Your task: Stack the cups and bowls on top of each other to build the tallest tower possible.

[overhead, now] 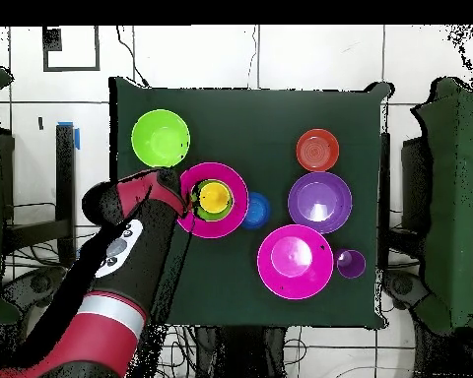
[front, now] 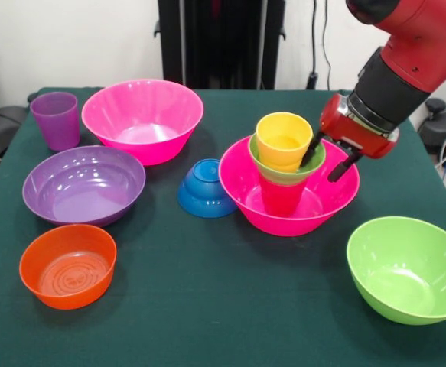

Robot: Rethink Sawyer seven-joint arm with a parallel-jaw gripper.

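Here, your gripper (front: 331, 159) spread apart, one finger inside the small green bowl (front: 308, 166), yellow cup (front: 283, 139) at its nine o'clock.

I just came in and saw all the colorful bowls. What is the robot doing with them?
It is building a tower. In one pink bowl stands a red cup, with a small green bowl on it and a yellow cup on top. The robot's pincer is at the green bowl's rim beside the yellow cup, fingers apart. The blue bowl sits beside the pink one. The other pink bowl, purple bowl, orange bowl, lime bowl and purple cup stand separately.
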